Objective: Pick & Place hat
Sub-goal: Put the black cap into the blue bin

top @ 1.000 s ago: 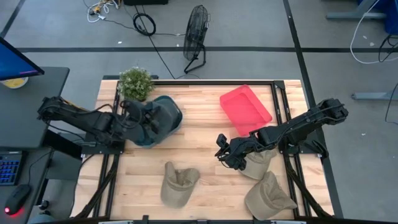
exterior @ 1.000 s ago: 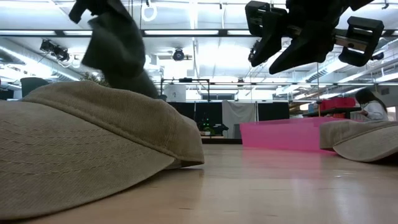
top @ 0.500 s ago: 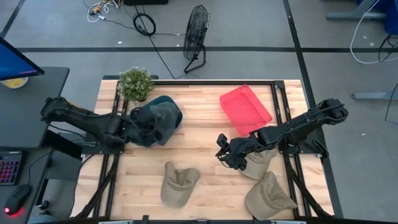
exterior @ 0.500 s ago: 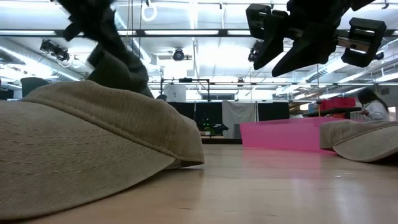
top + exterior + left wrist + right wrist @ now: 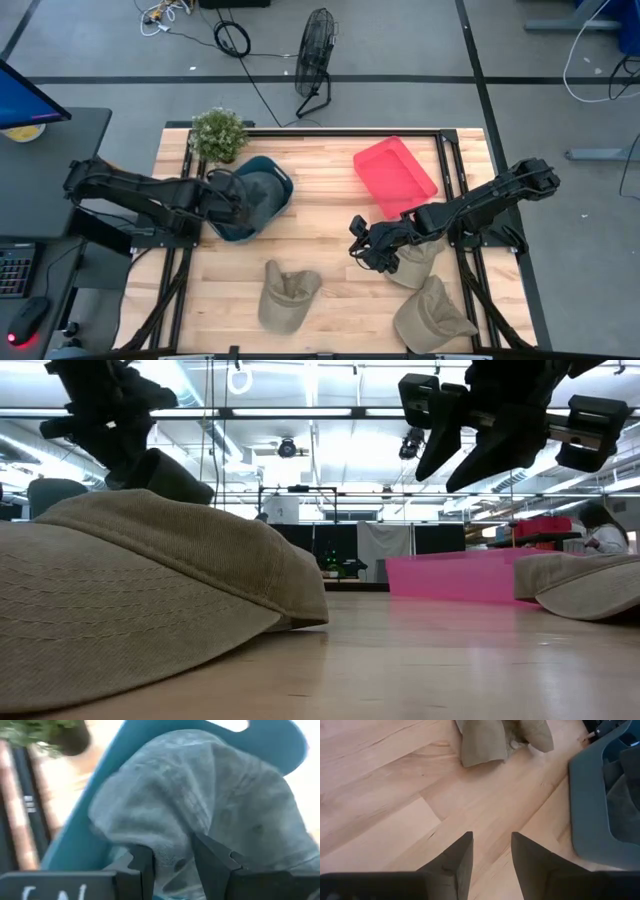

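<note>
A dark grey hat (image 5: 252, 196) lies crumpled in a blue bin (image 5: 281, 178) at the table's far left. In the left wrist view the hat (image 5: 200, 795) fills the bin (image 5: 270, 740). My left gripper (image 5: 172, 862) is open at the hat's near-left side (image 5: 228, 203). My right gripper (image 5: 358, 248) hangs open above bare wood at mid-table (image 5: 492, 852), beside a khaki hat (image 5: 415, 266) that lies on the table under its arm. My left gripper has its open fingers (image 5: 142, 867) on either side of a fold of the grey hat (image 5: 175, 855), coming steeply down from the table's left. I cannot tell whether they touch the cloth. The hat rests in the bin.
Two more khaki hats lie near the front edge, one at the middle (image 5: 287, 296) and one at the right (image 5: 432, 316). A red tray (image 5: 395, 178) sits at the far right and a potted plant (image 5: 218, 133) at the far-left corner. Bare wood lies between bin and tray.
My left gripper has gone down over the blue bin and opened, letting go of the grey hat. The hat hung below the fingers before and has sunk into the bin, where it lies crumpled.
</note>
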`<state>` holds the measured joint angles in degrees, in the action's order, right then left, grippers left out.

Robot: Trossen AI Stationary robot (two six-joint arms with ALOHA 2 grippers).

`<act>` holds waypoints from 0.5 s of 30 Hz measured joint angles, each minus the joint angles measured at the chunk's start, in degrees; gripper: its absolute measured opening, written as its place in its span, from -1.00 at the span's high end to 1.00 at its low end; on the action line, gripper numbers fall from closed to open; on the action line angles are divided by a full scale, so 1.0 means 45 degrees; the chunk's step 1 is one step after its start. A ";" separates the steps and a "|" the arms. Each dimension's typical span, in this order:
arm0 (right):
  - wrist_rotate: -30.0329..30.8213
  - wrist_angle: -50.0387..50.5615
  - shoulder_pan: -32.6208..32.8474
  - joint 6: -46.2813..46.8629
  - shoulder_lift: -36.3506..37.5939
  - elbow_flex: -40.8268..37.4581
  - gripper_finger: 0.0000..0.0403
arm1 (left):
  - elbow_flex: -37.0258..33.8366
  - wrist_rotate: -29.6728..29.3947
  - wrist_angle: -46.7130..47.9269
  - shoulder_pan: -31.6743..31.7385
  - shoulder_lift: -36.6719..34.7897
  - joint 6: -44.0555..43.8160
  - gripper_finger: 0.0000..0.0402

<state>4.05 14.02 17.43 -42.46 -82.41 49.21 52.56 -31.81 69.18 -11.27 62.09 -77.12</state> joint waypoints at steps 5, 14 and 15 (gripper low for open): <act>0.0000 0.0028 0.0000 -0.0146 0.0000 0.0000 0.32 | 0.0003 0.0725 0.2298 0.0486 -0.0173 -0.0419 0.35; 0.0000 -0.0108 0.0000 -0.0447 0.0000 0.0000 0.32 | 0.0984 0.1521 0.2430 0.0595 -0.0157 0.0622 0.35; 0.0000 -0.0103 0.0000 -0.0361 0.0000 0.0000 0.32 | 0.1282 0.1317 0.2426 0.0554 -0.0157 0.0626 0.35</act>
<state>4.05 13.56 17.43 -44.08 -82.41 49.21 58.32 -25.89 80.10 -8.78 61.39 -74.31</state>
